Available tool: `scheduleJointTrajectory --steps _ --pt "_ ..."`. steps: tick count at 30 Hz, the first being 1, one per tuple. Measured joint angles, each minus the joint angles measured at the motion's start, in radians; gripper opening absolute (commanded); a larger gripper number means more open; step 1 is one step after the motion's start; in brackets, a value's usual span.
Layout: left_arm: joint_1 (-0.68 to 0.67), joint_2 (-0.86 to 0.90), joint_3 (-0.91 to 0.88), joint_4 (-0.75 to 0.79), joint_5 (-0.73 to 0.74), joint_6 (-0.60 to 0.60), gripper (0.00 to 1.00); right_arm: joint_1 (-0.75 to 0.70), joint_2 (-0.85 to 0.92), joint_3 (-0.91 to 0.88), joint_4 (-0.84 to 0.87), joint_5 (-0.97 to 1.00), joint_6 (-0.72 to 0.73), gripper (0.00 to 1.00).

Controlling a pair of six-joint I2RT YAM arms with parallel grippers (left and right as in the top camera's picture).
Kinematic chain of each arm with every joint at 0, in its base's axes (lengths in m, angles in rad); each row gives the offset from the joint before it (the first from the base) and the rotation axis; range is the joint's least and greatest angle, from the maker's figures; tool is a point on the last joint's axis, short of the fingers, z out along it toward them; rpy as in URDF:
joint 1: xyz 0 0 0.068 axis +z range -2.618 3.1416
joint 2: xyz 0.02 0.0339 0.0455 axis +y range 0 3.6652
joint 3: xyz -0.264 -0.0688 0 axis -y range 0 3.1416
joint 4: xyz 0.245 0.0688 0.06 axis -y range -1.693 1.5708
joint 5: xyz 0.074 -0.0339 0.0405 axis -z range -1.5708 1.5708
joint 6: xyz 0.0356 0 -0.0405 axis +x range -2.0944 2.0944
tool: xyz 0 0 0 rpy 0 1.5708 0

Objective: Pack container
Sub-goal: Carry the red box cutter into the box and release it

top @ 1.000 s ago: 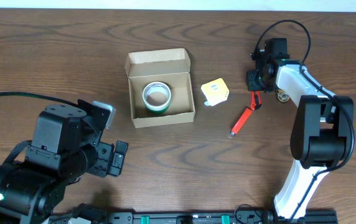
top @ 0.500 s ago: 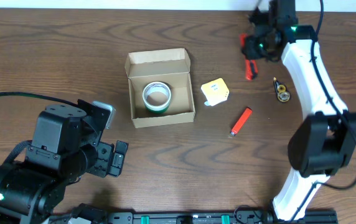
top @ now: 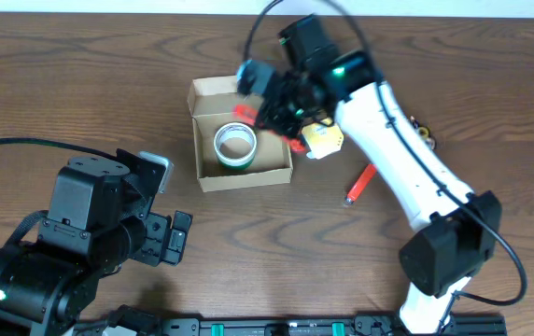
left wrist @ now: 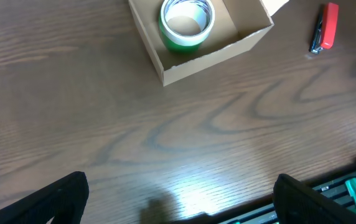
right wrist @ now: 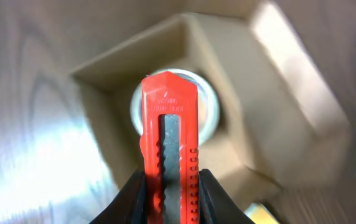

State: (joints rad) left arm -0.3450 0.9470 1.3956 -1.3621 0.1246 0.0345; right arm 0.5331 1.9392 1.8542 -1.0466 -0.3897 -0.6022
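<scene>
The container [top: 245, 177] is an open tan cardboard box at the table's middle, its flap lid folded back at the far side. A green tape roll [top: 234, 146] lies inside it. My right gripper [top: 272, 119] is shut on a red box cutter [top: 243, 112] and holds it above the box's right part. In the right wrist view the cutter [right wrist: 168, 137] stands between the fingers of the gripper [right wrist: 168, 194], with the box [right wrist: 284, 112] and the tape roll [right wrist: 210, 112] blurred below. My left gripper [left wrist: 178, 205] is open and empty near the table's front edge, well short of the box [left wrist: 190, 65].
A yellow block [top: 327, 140] sits right of the box, partly under my right arm. A small red stapler [top: 360, 184] lies further right and shows in the left wrist view [left wrist: 325, 26]. A small dark object [top: 426, 136] lies behind the arm.
My right arm lifted the red cutter at the far right and swung left with it, from the table's right side to above the box. The left arm has not moved.
</scene>
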Motion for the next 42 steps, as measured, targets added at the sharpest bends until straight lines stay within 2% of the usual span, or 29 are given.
scheduleJointTrajectory --steps 8,23,25,27,28,29,33,39,42 --pt "0.000 0.000 0.000 0.000 0.000 0.000 0.95 0.089 0.103 0.000 -0.025 -0.004 -0.135 0.19" --pt "0.000 0.000 0.000 0.000 0.000 0.000 0.95 0.093 0.140 -0.001 -0.008 -0.003 -0.269 0.29" --pt "0.000 0.000 0.000 0.000 0.000 0.000 0.95 0.093 0.141 -0.001 -0.006 -0.003 -0.274 0.34" --pt "0.000 0.000 0.000 0.000 0.000 0.000 0.95 0.093 0.142 -0.001 -0.007 -0.004 -0.280 0.47" --pt "0.000 0.000 0.000 0.000 0.000 0.000 0.95 0.094 0.143 -0.001 -0.008 -0.003 -0.277 0.56" --pt "0.000 0.000 0.000 0.000 0.000 0.000 0.95 0.094 0.144 -0.001 -0.007 -0.004 -0.283 0.59" --pt "0.000 0.000 0.000 0.000 0.000 0.000 0.95 0.098 0.145 -0.001 -0.002 -0.004 -0.285 0.63" --pt "0.000 0.000 0.000 0.000 0.000 0.000 0.95 0.106 0.146 0.032 -0.034 0.010 -0.233 0.60" --pt "0.000 0.000 0.000 0.000 0.000 0.000 0.95 0.098 0.146 0.096 -0.047 0.060 -0.167 0.66"
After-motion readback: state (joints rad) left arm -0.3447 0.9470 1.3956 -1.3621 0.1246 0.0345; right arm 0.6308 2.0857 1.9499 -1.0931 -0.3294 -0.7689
